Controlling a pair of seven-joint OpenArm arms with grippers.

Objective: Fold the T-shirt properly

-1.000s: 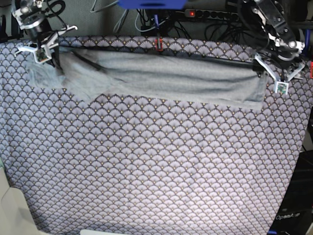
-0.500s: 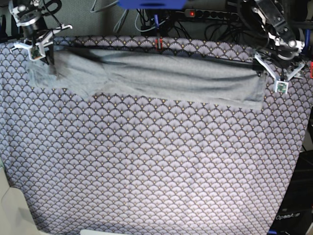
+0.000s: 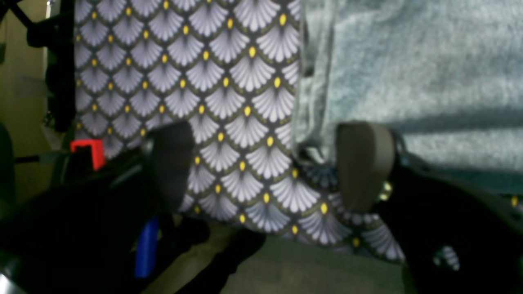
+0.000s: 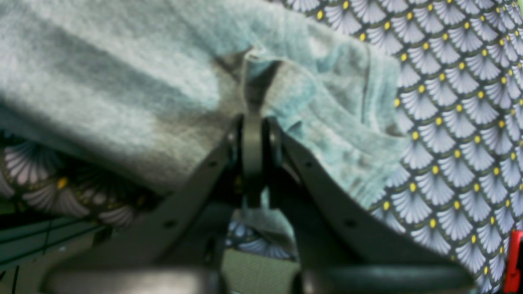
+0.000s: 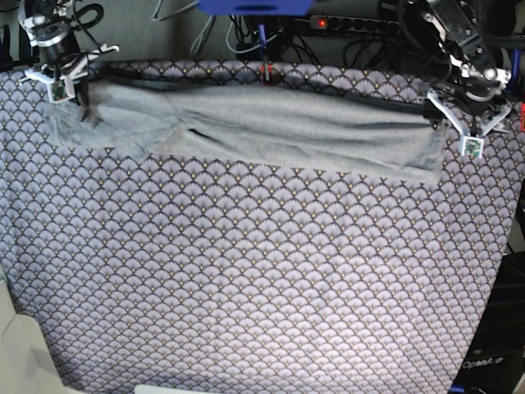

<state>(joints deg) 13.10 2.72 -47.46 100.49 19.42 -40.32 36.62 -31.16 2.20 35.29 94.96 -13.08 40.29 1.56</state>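
The T-shirt (image 5: pixel 271 131) lies stretched in a long band across the top of the purple fan-patterned tablecloth (image 5: pixel 262 271). At upper left of the base view, the right gripper (image 4: pixel 253 122) is clenched on a bunched fold of it. At upper right, the left gripper (image 3: pixel 265 163) stands released, fingers spread beside the shirt's edge.

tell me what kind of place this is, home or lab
Most likely a robotics lab bench, not a home. Two arms work over a table under a purple fan-patterned tablecloth, a power strip and loose cables run behind the far edge, and the only thing on the cloth is a grey T-shirt.
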